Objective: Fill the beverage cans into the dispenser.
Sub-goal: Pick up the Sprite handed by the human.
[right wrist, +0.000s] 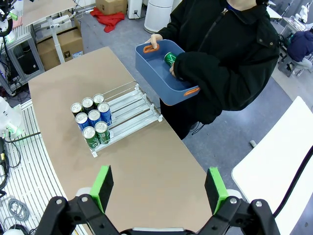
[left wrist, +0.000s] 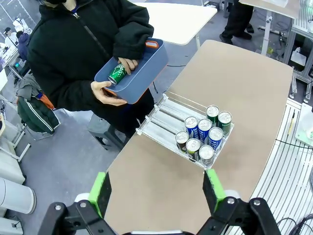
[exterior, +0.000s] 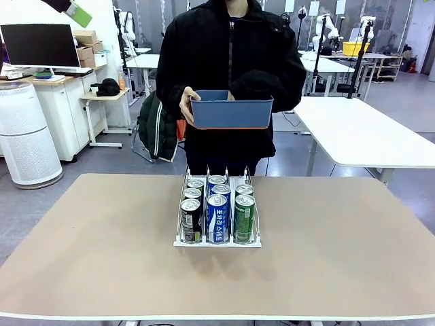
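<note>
blue tub [exterior: 231, 112] is held by the person at the far edge, 12 o'clock from the dispenser [exterior: 217, 243] and above the table [exterior: 102, 258]. one green can [left wrist: 117, 73] lies on its side in the tub. person's hand [left wrist: 129, 63] is on it, other hand [left wrist: 105, 93] gripping the tub's end. dispenser sits mid-table with eight cans [exterior: 217, 210] upright, packed at the robot end of its three lanes. far end of the lanes is bare, facing the person.

left gripper [left wrist: 156, 192] is released, jaws wide, nothing between them. green can is at its 11 o'clock, well apart. right gripper [right wrist: 159, 188] is the same, wide and empty, can at its 12 o'clock.

person's hand is much nearer the can than either arm. my guess: next can goes in at the bare far end, long axis turned upright.
</note>
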Available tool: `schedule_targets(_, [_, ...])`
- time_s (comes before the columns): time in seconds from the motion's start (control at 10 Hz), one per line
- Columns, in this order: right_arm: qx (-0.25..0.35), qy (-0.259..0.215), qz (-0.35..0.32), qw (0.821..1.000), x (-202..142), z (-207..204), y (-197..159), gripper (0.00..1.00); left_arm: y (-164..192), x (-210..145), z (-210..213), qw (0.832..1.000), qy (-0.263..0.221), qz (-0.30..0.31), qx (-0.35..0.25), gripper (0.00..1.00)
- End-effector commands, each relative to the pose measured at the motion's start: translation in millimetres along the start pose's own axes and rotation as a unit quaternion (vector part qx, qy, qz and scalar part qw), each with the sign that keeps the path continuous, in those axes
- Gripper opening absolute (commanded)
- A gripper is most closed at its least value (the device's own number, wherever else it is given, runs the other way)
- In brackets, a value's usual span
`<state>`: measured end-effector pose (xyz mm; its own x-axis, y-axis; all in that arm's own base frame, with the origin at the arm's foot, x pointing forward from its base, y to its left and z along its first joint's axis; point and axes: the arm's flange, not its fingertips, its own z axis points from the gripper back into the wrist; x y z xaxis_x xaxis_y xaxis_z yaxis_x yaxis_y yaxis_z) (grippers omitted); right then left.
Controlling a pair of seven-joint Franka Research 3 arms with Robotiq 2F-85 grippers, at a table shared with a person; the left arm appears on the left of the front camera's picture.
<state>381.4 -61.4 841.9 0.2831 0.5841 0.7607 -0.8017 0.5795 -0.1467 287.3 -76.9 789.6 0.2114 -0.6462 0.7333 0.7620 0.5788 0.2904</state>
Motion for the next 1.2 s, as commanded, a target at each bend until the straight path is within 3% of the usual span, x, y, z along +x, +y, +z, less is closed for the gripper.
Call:
schedule_targets(0.0, [0.002, 0.0, 0.0, 1.0, -0.5, -1.1, 1.2, 1.0, 0.3, -0.6, -0.3, 1.0, -0.001, 0.0, -0.006, 1.0])
schedule_targets(1.1, [0.002, 0.0, 0.0, 1.0, -0.5, -1.1, 1.2, 1.0, 0.3, -0.6, -0.3, 1.0, -0.001, 0.0, -0.006, 1.0])
